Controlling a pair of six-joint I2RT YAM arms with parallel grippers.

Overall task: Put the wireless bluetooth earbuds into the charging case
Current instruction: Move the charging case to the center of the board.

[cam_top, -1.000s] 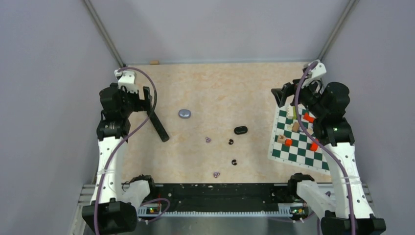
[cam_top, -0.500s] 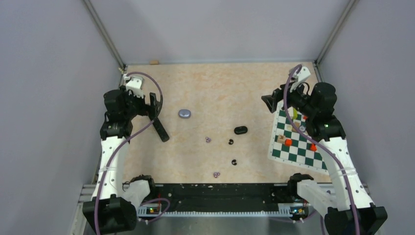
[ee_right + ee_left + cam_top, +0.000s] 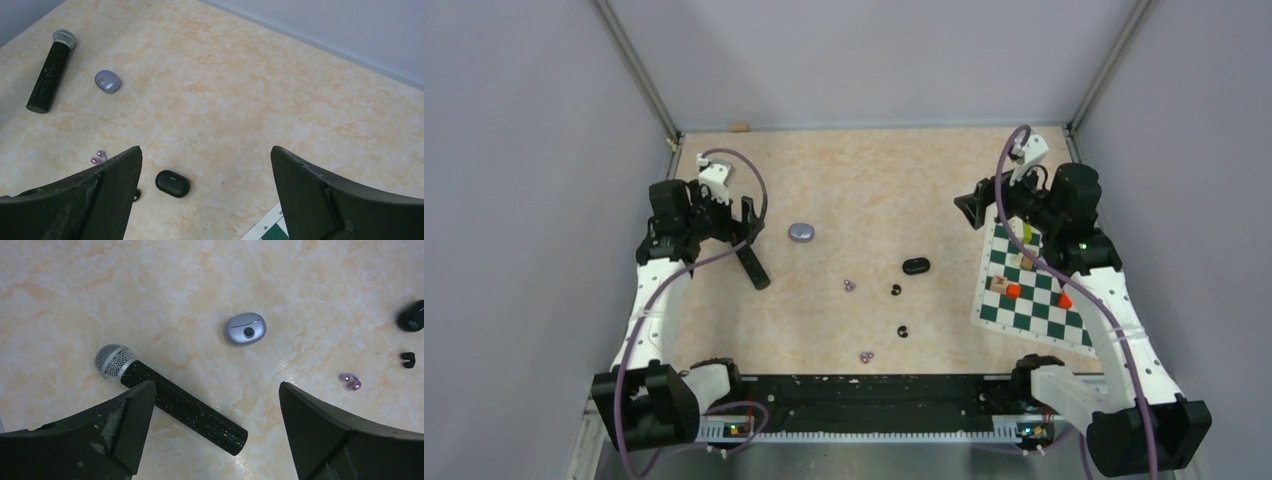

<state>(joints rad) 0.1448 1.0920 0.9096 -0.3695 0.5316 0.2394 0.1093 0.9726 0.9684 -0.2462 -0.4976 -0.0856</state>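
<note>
Nothing's in yet: four earbuds [image 3: 896,290] loose on the surface [image 3: 874,180], grey case [image 3: 801,232] and black case [image 3: 915,266] closed. Left end effector [image 3: 216,385] and right end effector [image 3: 205,148] both apart, empty.

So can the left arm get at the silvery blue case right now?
Probably yes: the left gripper is open, the silvery blue case lies uncovered just ahead, and the microphone lies apart from it.

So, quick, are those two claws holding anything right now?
Left gripper: open, holding nothing.
Right gripper: open, holding nothing.
</note>
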